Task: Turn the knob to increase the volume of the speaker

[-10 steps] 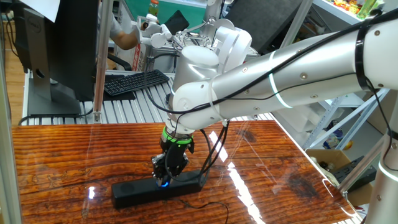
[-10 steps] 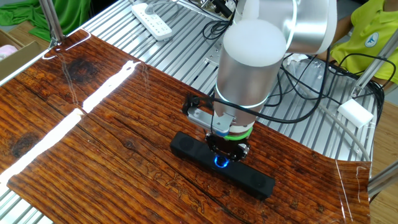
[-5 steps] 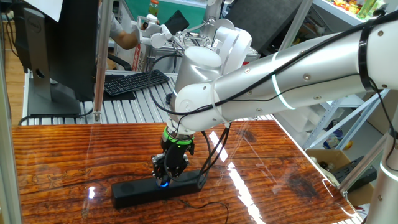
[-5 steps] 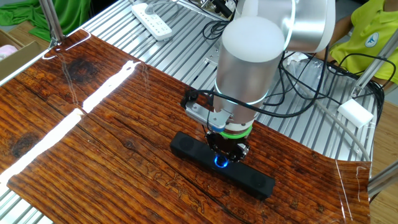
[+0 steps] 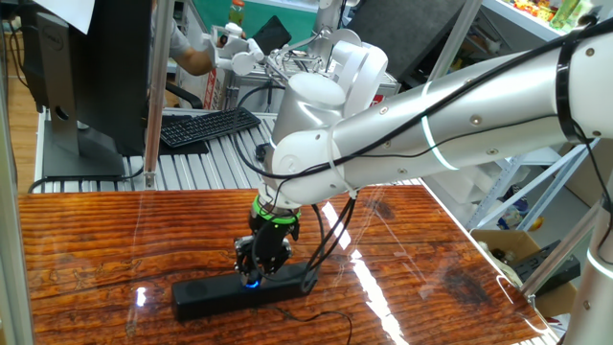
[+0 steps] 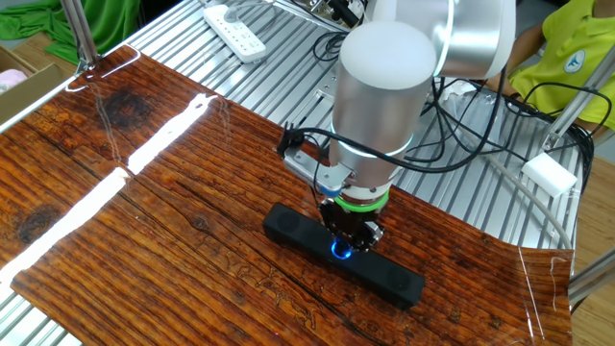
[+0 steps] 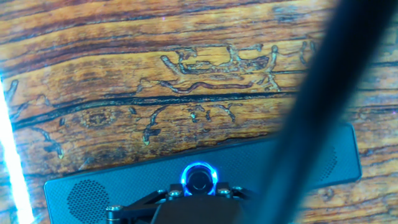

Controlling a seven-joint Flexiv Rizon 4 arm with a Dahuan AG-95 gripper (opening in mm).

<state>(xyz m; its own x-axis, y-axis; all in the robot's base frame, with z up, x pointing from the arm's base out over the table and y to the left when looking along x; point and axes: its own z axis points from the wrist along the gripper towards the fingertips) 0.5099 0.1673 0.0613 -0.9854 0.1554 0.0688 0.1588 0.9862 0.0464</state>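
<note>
The speaker (image 5: 206,295) is a long matte-black bar lying on the wooden table; it also shows in the other fixed view (image 6: 394,277) and across the bottom of the hand view (image 7: 93,193). The knob (image 7: 199,179) at its middle glows with a blue ring, and the glow shows under the hand in both fixed views (image 5: 252,281) (image 6: 339,251). My gripper (image 7: 199,190) points straight down onto the speaker's middle (image 5: 255,275) (image 6: 344,242), with its fingers closed around the knob.
A blurred dark cable (image 7: 311,112) crosses the hand view diagonally. A thin cable trails from the speaker over the table front (image 5: 321,316). Behind the table are a black keyboard (image 5: 206,126), a monitor (image 5: 86,67), a power strip (image 6: 235,31) and a metal post (image 5: 153,86).
The hand has turned about its own axis over the knob; in the other fixed view the bracket on its side has swung upward. The speaker has not moved.
</note>
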